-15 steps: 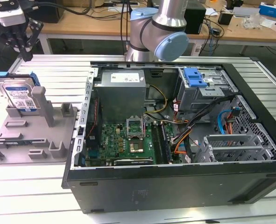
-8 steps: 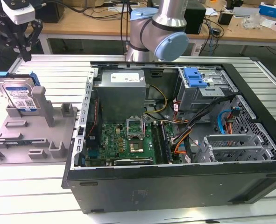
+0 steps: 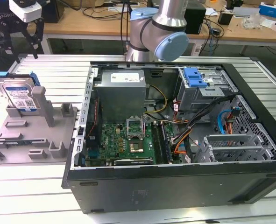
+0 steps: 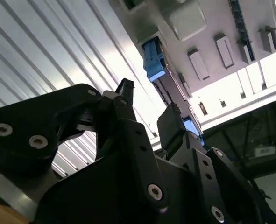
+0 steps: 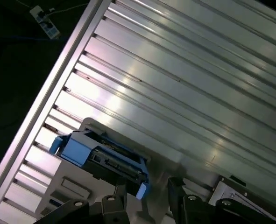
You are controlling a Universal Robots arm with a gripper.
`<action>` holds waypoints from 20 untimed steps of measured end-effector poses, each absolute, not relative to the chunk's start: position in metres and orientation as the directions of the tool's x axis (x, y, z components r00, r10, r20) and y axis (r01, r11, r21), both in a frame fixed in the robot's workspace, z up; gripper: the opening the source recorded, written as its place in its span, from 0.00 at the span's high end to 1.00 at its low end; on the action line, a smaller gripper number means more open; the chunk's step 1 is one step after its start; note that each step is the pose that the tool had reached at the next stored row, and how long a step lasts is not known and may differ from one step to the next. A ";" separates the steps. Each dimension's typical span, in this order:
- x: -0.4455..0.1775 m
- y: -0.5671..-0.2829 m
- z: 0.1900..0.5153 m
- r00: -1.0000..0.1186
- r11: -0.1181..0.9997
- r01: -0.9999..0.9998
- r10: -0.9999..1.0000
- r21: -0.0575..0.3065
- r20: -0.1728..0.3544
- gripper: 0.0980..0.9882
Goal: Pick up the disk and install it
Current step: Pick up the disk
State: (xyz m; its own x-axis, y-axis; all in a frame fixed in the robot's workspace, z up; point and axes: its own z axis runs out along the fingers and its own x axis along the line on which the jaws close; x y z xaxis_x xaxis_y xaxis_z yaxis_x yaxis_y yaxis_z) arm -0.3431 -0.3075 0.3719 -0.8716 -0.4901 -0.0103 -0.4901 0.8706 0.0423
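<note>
The disk point(image 3: 19, 94) is a silver drive with a white-and-blue label in a blue carrier bracket. It stands upright in the grey fixture point(image 3: 32, 135) at the exterior view's left. My gripper point(image 3: 28, 46) hangs above and a little behind it, open, with nothing between its black fingers. In the first wrist view the disk's top edge point(image 5: 105, 158) lies just beyond the gripper point(image 5: 147, 189). The second wrist view shows the blue end of the disk point(image 4: 152, 60) past the gripper point(image 4: 147, 100), which is clear of it.
An open computer case point(image 3: 175, 182) fills the middle and the exterior view's right, with a motherboard point(image 3: 123, 140), cables and a drive bay under a blue latch plate point(image 3: 194, 77). Everything rests on a ribbed metal table point(image 3: 58, 70). The arm's base point(image 3: 161, 32) stands behind the case.
</note>
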 end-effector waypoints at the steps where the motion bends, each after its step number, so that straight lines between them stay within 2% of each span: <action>1: -0.343 -0.307 0.372 -0.859 0.858 -0.512 -0.513 0.042 -0.010 0.57; 20: -0.343 -0.307 0.371 -0.527 0.527 -0.849 -0.850 0.035 0.000 0.57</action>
State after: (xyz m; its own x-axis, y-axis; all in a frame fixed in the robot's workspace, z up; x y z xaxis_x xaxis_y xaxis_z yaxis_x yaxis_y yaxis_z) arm -0.3431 -0.3075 0.3714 -0.5272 -0.8497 -0.0005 -0.8492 0.5269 0.0351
